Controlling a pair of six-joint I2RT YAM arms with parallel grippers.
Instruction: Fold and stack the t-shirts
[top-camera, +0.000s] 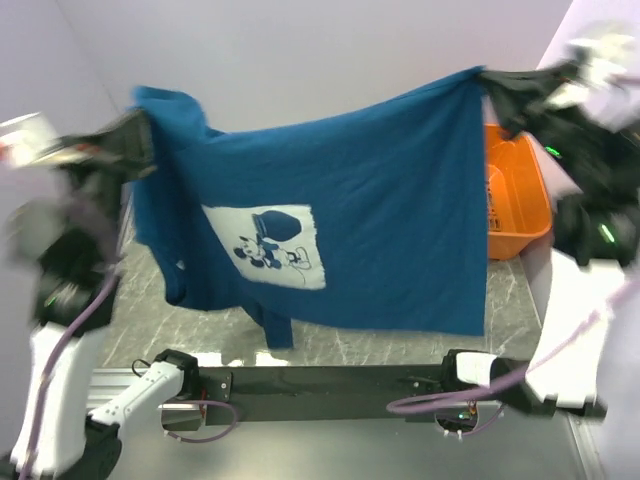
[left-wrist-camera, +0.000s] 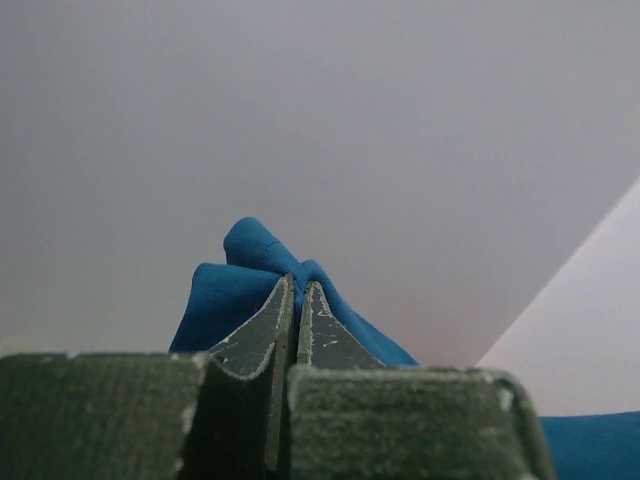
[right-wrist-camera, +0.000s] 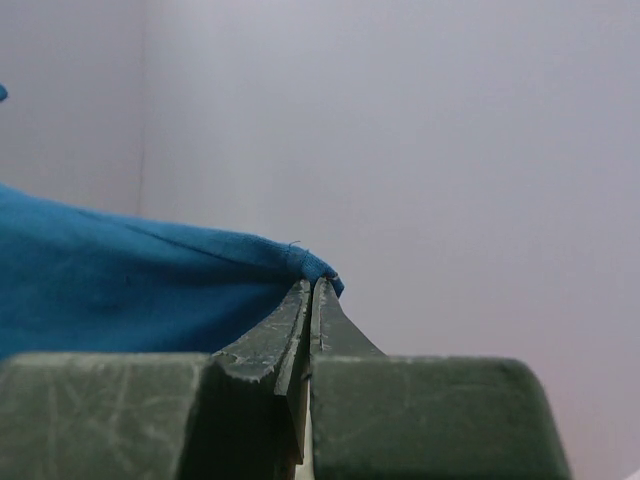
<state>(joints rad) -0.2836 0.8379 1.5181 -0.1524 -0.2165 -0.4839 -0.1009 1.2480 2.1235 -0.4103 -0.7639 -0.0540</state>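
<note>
A dark teal-blue t-shirt (top-camera: 380, 210) with a pale print of a dark cartoon figure (top-camera: 268, 245) hangs spread in the air between both arms, above the table. My left gripper (top-camera: 143, 140) is shut on its upper left corner; bunched blue cloth (left-wrist-camera: 255, 275) sticks out past the closed fingertips in the left wrist view. My right gripper (top-camera: 488, 82) is shut on the upper right corner; the hem (right-wrist-camera: 315, 265) sits pinched at the fingertips in the right wrist view. The shirt's lower edge is swung up well above the table.
An orange plastic basket (top-camera: 518, 195) stands at the right, partly behind the shirt. The grey marbled table (top-camera: 150, 320) shows below the shirt. The arm bases and a black rail (top-camera: 330, 380) lie along the near edge. Pale walls stand behind.
</note>
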